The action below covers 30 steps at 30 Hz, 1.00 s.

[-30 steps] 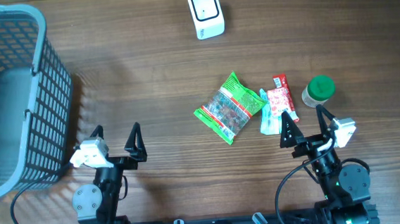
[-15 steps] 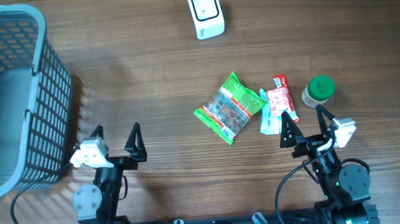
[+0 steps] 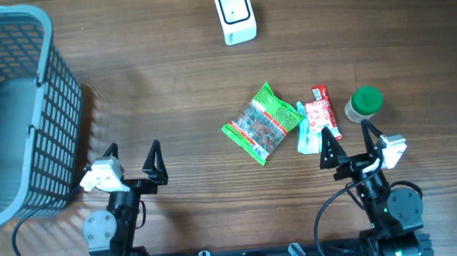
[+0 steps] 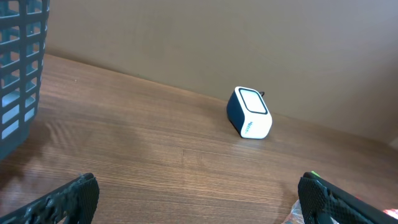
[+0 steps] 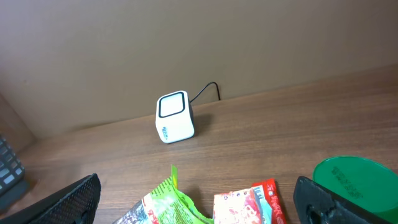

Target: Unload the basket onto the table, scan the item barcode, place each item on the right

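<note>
Green snack bag [image 3: 263, 123] lies right of centre, red packet [image 3: 319, 115] just beside it, green-lidded jar [image 3: 364, 103] further right. We see the right fingers [image 3: 327, 144] just below the packet, spread wide, holding nothing. Scanner [image 3: 235, 14] sits top centre on the counter [image 3: 169, 92]. Left fingers [image 3: 155, 157] are at lower left near the basket [image 3: 41, 44], wide apart and empty. Both arms are folded low at the bottom edge, pointing up-frame.

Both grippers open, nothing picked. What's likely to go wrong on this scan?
1. Green snack bag and red packet lie bunched close; the right gripper may pinch both.
2. Green-lidded jar stands right beside them; a reach could knock it.
3. No barcode shows from above, so the scanner may miss it.
</note>
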Each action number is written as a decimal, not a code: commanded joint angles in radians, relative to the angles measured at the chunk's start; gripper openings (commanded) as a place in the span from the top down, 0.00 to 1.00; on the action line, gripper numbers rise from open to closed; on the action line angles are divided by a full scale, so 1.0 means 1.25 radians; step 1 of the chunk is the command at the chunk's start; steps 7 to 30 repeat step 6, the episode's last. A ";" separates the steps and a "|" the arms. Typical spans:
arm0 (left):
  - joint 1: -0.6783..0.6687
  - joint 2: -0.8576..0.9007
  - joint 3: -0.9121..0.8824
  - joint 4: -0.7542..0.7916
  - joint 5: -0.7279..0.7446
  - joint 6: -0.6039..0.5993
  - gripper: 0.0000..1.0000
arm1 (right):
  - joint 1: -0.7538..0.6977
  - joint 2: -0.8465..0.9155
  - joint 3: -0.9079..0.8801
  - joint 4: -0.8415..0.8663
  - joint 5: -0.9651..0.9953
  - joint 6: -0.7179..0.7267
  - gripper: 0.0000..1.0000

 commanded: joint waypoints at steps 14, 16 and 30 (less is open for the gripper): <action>0.005 -0.006 -0.001 -0.007 0.006 0.019 0.00 | -0.005 -0.004 -0.001 0.002 -0.001 0.006 0.00; 0.005 -0.006 -0.001 -0.007 0.006 0.019 0.00 | -0.005 -0.004 -0.001 0.002 -0.001 0.006 0.00; 0.005 -0.006 -0.001 -0.007 0.006 0.019 0.00 | -0.005 -0.004 -0.001 0.002 -0.001 0.006 0.00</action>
